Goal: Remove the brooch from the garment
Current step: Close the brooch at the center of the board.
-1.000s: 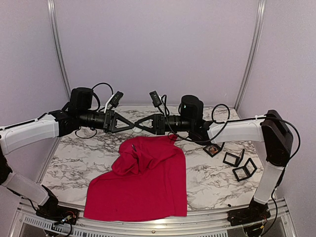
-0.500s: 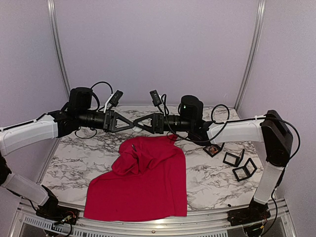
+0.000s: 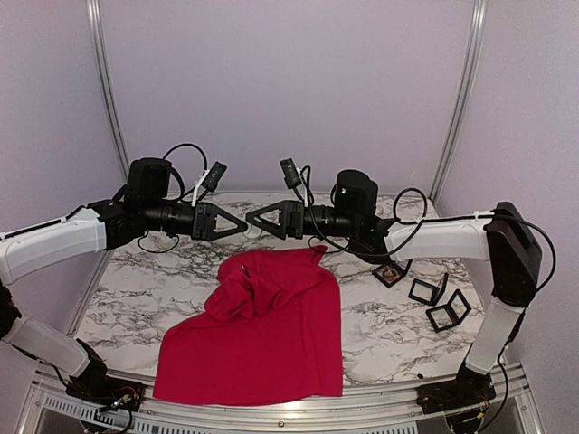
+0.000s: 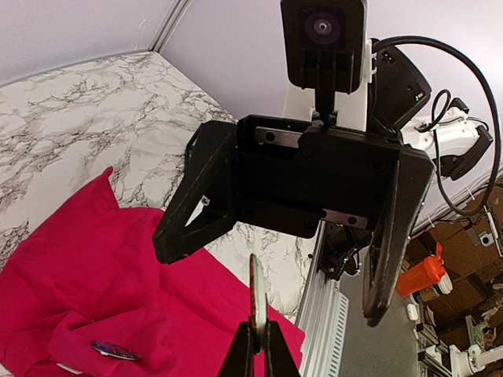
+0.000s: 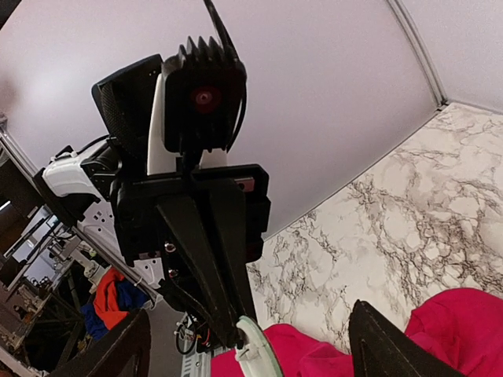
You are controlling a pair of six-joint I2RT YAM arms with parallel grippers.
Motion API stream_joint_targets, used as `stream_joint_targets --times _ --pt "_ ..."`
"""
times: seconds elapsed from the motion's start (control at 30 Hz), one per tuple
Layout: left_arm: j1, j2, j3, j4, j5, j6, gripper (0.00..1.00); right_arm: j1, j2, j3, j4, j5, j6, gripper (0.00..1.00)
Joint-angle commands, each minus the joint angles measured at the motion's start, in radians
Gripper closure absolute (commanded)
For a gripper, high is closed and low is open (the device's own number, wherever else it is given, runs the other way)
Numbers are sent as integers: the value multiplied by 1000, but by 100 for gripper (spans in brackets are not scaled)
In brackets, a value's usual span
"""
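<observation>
The red garment (image 3: 262, 334) lies crumpled on the marble table (image 3: 145, 289); it also shows in the wrist views, garment (image 4: 94, 267) and garment (image 5: 464, 322). Above its far end the two grippers face each other tip to tip. My left gripper (image 3: 241, 227) (image 4: 258, 330) is shut on a thin round disc seen edge-on, the brooch (image 4: 258, 294) (image 5: 259, 349), held clear of the cloth. My right gripper (image 3: 254, 218) (image 5: 250, 314) stands open, its fingers wide on either side of the brooch and not touching it. A small dark shiny piece (image 4: 114, 351) lies on the garment.
Three small open black boxes (image 3: 391, 274) (image 3: 425, 289) (image 3: 450, 310) stand on the table at the right, under the right arm. A pale wall closes the back. The table's metal front rail (image 3: 271, 418) runs below the garment.
My right gripper has opened off the brooch and drawn back a little to the right. The left gripper stays shut on the brooch in the same place.
</observation>
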Motion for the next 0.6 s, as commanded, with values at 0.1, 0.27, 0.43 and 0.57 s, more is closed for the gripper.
stream_joint_targets --times 0.1,0.27,0.43,0.57 --pt "-9 14 76 -66 -158 215 100 -35 -72 6 -16 34 12 10" --pt "-45 19 122 -72 -348 382 100 -50 -82 44 -77 36 5 7" --pt "-120 4 127 -2 -568 579 100 -77 -80 67 -90 25 35 7" --pt "-185 -6 122 49 -736 727 100 -99 -80 72 -94 19 71 8"
